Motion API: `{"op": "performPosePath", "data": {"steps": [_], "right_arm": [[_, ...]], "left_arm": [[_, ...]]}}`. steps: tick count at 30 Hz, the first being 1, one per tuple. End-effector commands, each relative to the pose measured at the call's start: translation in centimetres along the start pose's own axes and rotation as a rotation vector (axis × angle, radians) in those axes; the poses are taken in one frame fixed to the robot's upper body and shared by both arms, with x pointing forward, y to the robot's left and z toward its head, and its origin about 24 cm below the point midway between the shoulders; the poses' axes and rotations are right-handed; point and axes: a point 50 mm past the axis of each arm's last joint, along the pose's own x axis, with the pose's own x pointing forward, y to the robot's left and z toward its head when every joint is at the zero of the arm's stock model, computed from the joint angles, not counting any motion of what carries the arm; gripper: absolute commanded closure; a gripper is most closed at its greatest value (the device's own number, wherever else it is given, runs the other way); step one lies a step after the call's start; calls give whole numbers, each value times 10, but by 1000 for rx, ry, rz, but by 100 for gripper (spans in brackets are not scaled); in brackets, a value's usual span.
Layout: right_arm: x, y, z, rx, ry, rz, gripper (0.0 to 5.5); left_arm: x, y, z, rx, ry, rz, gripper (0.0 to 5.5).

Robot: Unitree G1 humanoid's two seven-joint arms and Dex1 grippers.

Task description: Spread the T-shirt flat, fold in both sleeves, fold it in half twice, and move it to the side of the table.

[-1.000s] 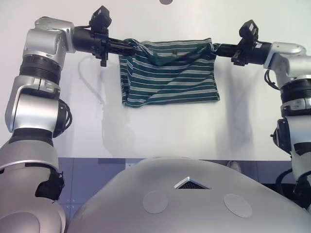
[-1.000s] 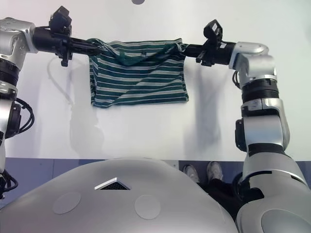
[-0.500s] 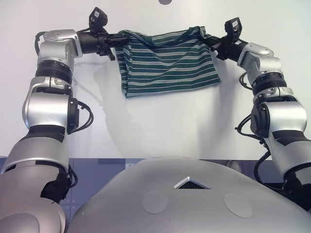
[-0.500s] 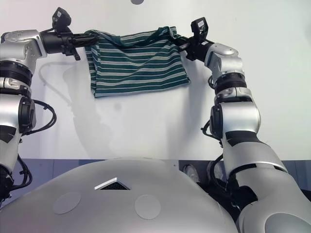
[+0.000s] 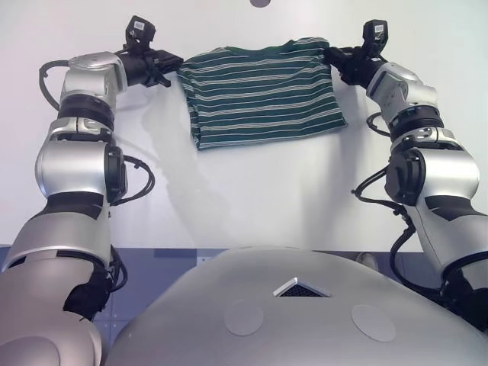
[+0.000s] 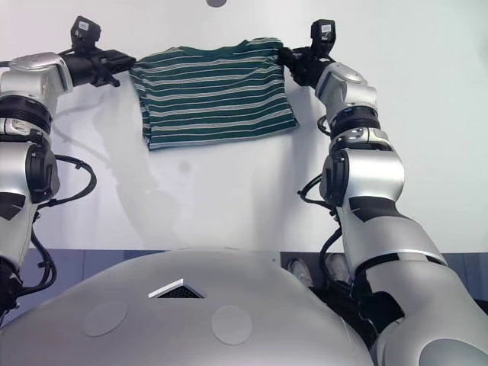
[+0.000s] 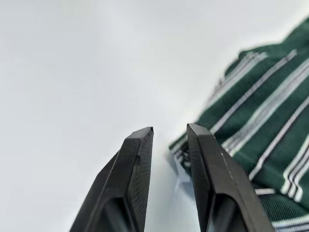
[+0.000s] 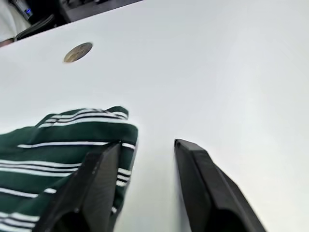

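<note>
The green T-shirt with white stripes (image 5: 259, 91) lies folded in a rough rectangle on the far middle of the white table (image 5: 252, 191). My left gripper (image 5: 174, 65) sits at the shirt's far left corner, open, with nothing between its fingers; the shirt corner (image 7: 260, 125) lies just beside one finger (image 7: 207, 159). At the far right corner is my right gripper (image 5: 335, 57), also open, and the shirt's edge (image 8: 58, 145) rests against the outside of one finger (image 8: 99, 179).
A small round dark disc (image 5: 260, 2) is set in the table beyond the shirt, also seen as the disc (image 8: 77, 51). Bare table stretches on both sides of the shirt and toward the near edge (image 5: 252, 245).
Both arms carried the shirt's top edge away from me and laid it on the table. The grippers, shut on that edge before, now stand open beside the corners.
</note>
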Motion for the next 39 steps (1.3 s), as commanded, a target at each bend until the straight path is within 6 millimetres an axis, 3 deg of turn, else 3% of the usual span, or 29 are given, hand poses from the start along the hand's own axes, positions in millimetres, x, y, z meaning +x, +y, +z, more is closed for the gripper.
{"op": "performPosePath", "data": {"steps": [1, 3, 5, 6, 8, 10, 12, 14, 17, 21, 24, 27, 31, 33, 35, 37, 39], "right_arm": [[-3, -5, 8, 111, -102, -41, 343], [-7, -6, 20, 122, -200, -52, 343], [-15, 2, 35, -40, -317, -56, 343], [-20, 17, 42, -137, -377, -20, 343], [-34, 69, 42, -349, -435, 73, 343], [-39, 126, 20, -468, -396, 158, 343], [-34, 168, -12, -560, -294, 249, 343], [-25, 197, -49, -682, -151, 365, 343], [-11, 216, -85, -790, 23, 440, 343], [-4, 199, -118, -915, 263, 489, 343], [-18, 169, -115, -1057, 348, 667, 343], [-52, 138, -100, -1179, 318, 906, 343], [-109, 110, -99, -1286, 284, 1159, 343], [-134, 93, -98, -1360, 270, 1208, 343], [-151, 73, -98, -1473, 281, 1211, 343], [-157, 54, -92, -1571, 278, 1156, 343], [-161, 38, -80, -1662, 217, 1107, 343]], "left_arm": [[-5, 3, 30, -40, -147, 60, 425], [-13, 6, 45, -75, -277, 101, 425], [-27, 5, 62, -97, -469, 146, 425], [-38, 1, 72, -116, -587, 157, 425], [-64, -16, 89, -159, -850, 166, 425], [-85, -32, 102, -216, -1065, 182, 425], [-98, -43, 116, -253, -1211, 208, 425], [-103, -54, 133, -245, -1293, 205, 425], [-107, -64, 141, -191, -1322, 207, 425], [-105, -68, 138, -179, -1328, 215, 425], [-105, -66, 132, -186, -1332, 239, 425], [-100, -70, 129, -177, -1319, 229, 425], [-94, -84, 131, -111, -1277, 156, 425], [-81, -111, 127, 98, -1172, 15, 425], [-61, -145, 104, 356, -986, -177, 425], [-46, -168, 56, 701, -724, -376, 425], [-46, -172, 6, 1006, -484, -558, 425]]}}
